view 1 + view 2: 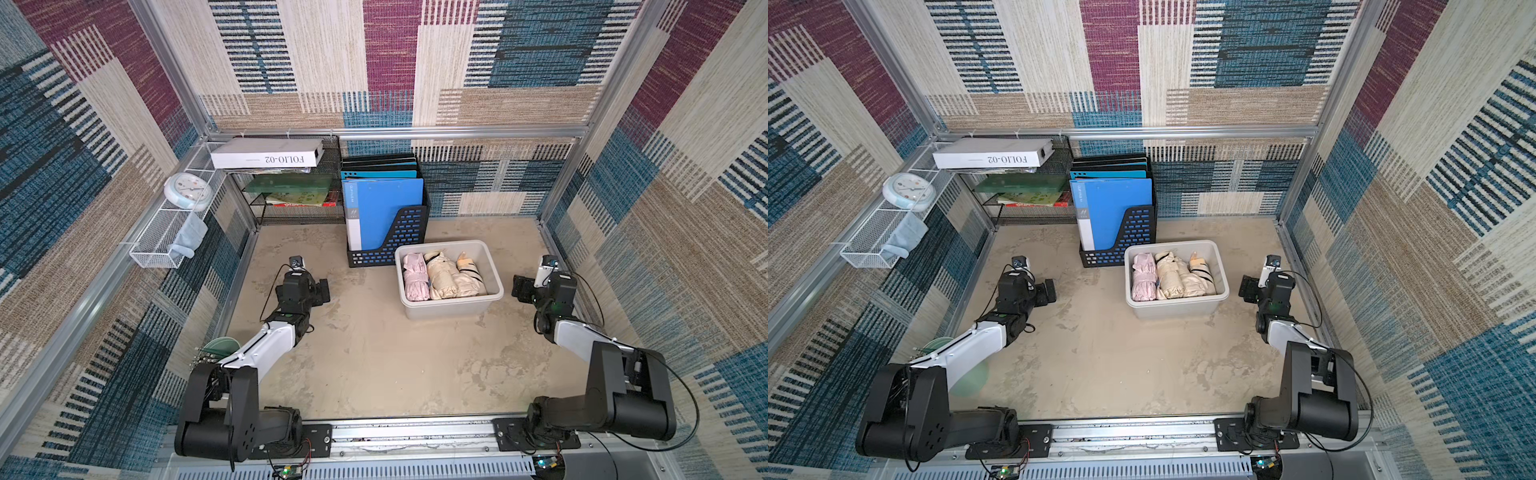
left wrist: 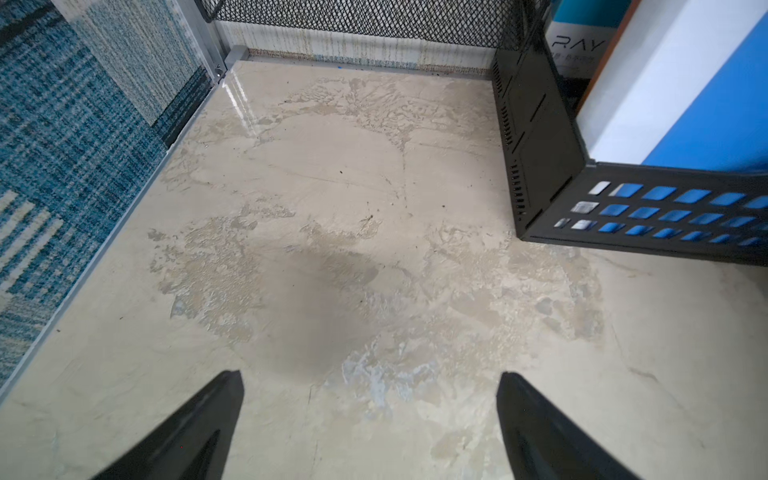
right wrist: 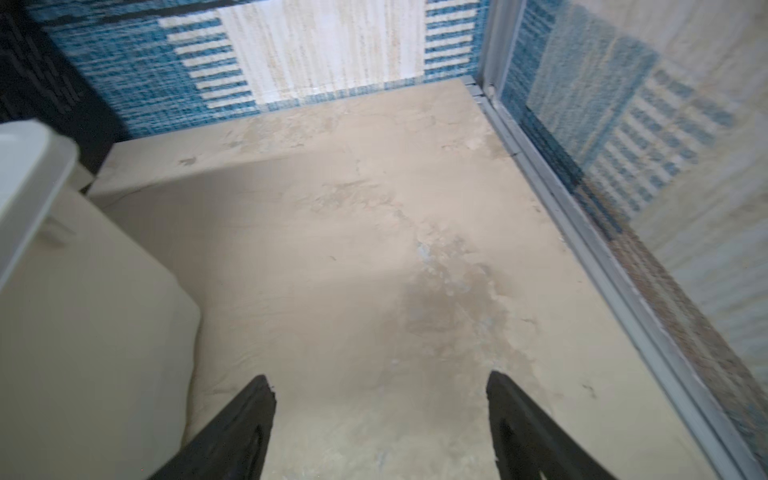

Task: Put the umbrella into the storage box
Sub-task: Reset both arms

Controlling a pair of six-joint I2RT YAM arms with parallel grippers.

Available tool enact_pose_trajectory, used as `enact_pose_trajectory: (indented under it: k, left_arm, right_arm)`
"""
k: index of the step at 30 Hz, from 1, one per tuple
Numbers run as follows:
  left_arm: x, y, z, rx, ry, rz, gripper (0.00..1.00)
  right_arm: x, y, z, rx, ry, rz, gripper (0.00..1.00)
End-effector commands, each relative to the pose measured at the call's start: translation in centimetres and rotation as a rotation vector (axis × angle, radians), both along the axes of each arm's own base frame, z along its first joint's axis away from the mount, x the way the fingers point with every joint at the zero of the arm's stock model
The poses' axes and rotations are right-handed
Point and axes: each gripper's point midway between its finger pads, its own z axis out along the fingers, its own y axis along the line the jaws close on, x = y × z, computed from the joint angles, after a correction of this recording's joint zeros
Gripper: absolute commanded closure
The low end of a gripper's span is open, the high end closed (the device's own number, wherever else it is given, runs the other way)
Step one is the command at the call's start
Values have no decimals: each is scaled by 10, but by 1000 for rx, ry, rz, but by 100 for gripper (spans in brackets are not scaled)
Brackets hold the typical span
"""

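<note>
Light grey rounded plastic storage box (image 1: 449,308) on the beige table (image 1: 365,353); inside, side by side, one pink folded umbrella (image 1: 415,277) and two cream folded umbrellas (image 1: 443,279); left claw (image 2: 370,374) and right claw (image 3: 380,376) spread apart, empty.

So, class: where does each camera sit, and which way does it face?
Top views: overhead at the front, looking down on storage box, left arm, right arm.
Left wrist: on left arm, facing tabletop, black file holder; open left gripper shows.
Right wrist: on right arm, facing tabletop; open right gripper shows.
Shared: top and right wrist views show the storage box.
</note>
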Motion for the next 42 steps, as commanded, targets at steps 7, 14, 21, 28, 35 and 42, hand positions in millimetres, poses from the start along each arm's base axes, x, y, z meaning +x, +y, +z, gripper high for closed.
enact_pose_trajectory:
  k: [7, 14, 21, 28, 35, 42]
  left_arm:
    - [-2, -13, -22, 15, -33, -122, 2]
    - [7, -10, -15, 61, -103, -183, 1]
    - [15, -7, -37, 8, -127, -213, 3]
    - [15, -5, -38, 1, -105, -204, 1]
    - [17, -1, -39, -6, -100, -182, 1]
    - [15, 1, -38, 14, -107, -160, 1]
  right_arm:
    - [-8, 38, 16, -61, -260, 170, 15]
    - [-14, 41, 9, -76, -273, 174, 11]
    - [-11, 41, 6, -81, -255, 165, 3]
    - [-12, 42, 7, -88, -259, 164, 0]
    - [-9, 42, 6, -96, -249, 161, 0]
    - [-6, 43, 4, -98, -236, 159, 0]
